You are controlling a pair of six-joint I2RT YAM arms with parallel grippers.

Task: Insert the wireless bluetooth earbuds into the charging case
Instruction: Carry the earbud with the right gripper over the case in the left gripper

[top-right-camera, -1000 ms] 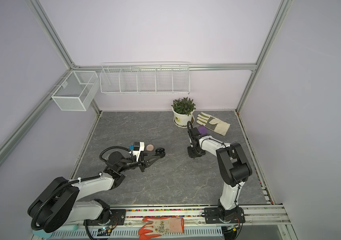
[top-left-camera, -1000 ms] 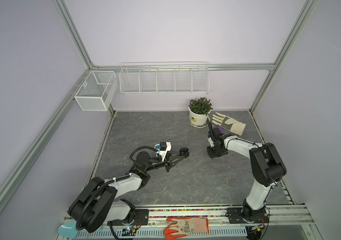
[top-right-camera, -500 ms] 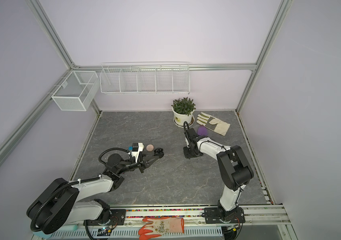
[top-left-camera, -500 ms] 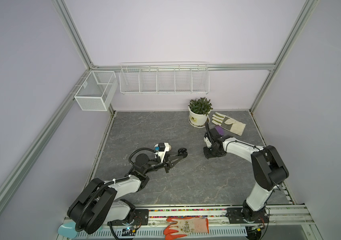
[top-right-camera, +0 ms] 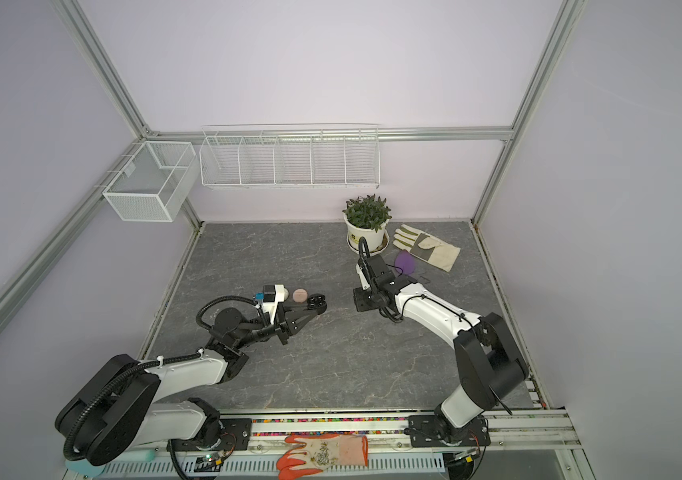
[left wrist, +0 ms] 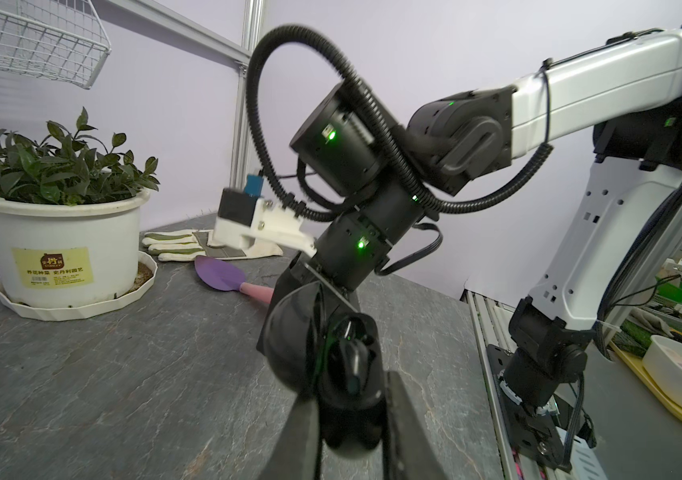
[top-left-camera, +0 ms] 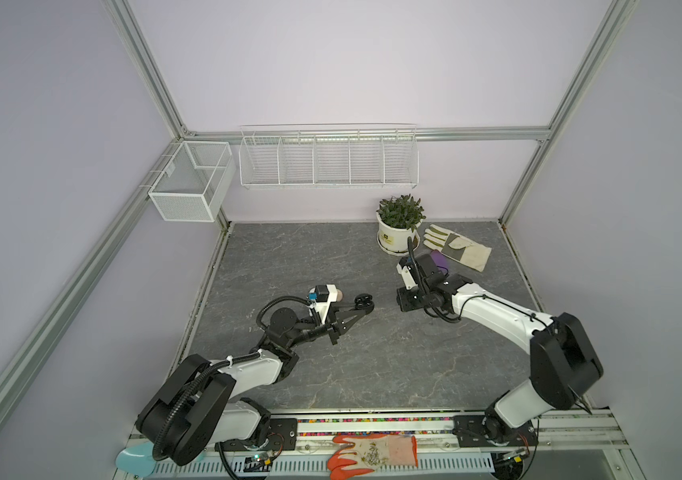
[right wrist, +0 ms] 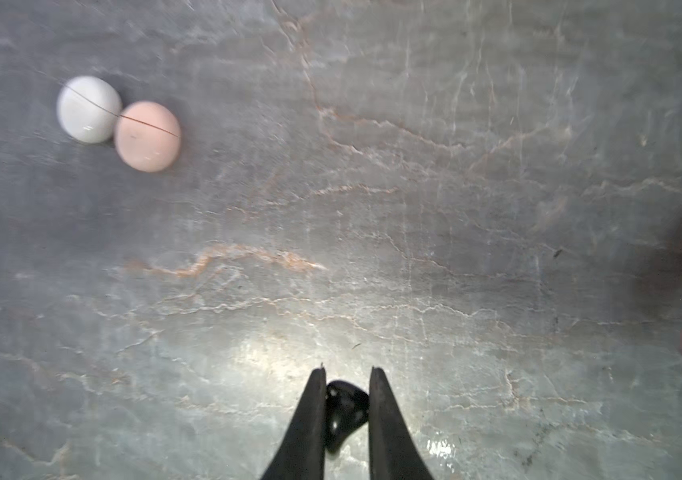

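Observation:
My left gripper point(left wrist: 349, 401) is shut on the black charging case point(left wrist: 347, 374), which is open, its round lid point(left wrist: 293, 340) swung to one side. Something dark lies inside it, too blurred to name. In both top views this case point(top-left-camera: 363, 300) is held well above the table's middle. My right gripper point(right wrist: 347, 376) points down at a slant, shut on one black earbud point(right wrist: 345, 405) a little above the table. Its wrist point(top-left-camera: 410, 297) hangs a short way right of the black case. The other wireless bluetooth earbuds are out of view.
A closed white case point(right wrist: 89, 109) and a closed pink case point(right wrist: 147, 136) touch each other on the table, behind the left gripper point(top-right-camera: 300, 294). A potted plant point(top-left-camera: 397, 232), a work glove point(top-left-camera: 455, 249) and a purple trowel point(top-right-camera: 405, 261) lie at the back right. Wire baskets point(top-left-camera: 327, 160) hang on the wall.
My right arm has carried the black earbud leftward, closer to the black case. The left arm has hardly moved.

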